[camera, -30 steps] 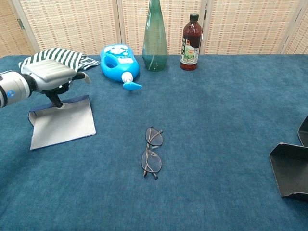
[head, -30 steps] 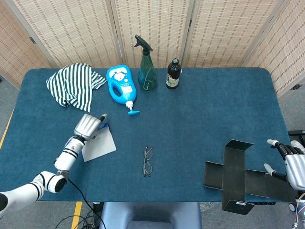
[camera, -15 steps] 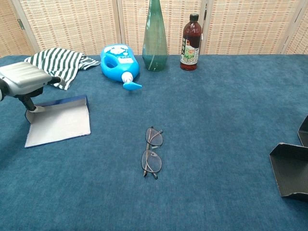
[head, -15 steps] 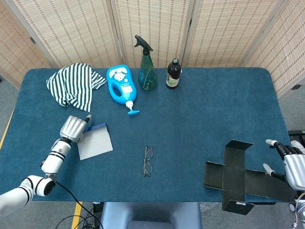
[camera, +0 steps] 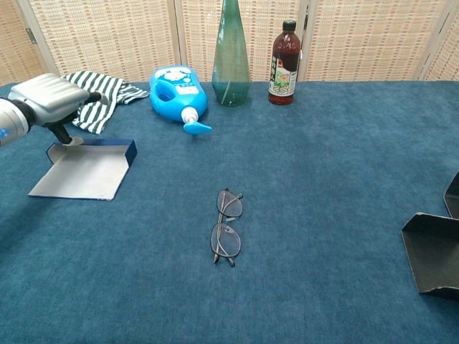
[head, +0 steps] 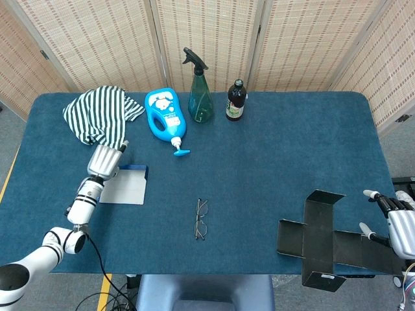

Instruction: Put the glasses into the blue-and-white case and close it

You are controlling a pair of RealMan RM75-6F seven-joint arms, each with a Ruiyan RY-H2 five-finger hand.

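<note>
Case (camera: pixel 84 166) dragged back by left hand (camera: pixel 50 100) gripping its edge; one glasses (camera: pixel 227 226); right hand (head: pixel 400 223) spread, empty.

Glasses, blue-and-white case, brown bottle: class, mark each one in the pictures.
glasses (camera: pixel 226 233), chest view, bridge between the two lenses.
blue-and-white case (camera: pixel 80 170), chest view, middle of its flat white panel.
brown bottle (head: pixel 235 102), head view, label on its body.
</note>
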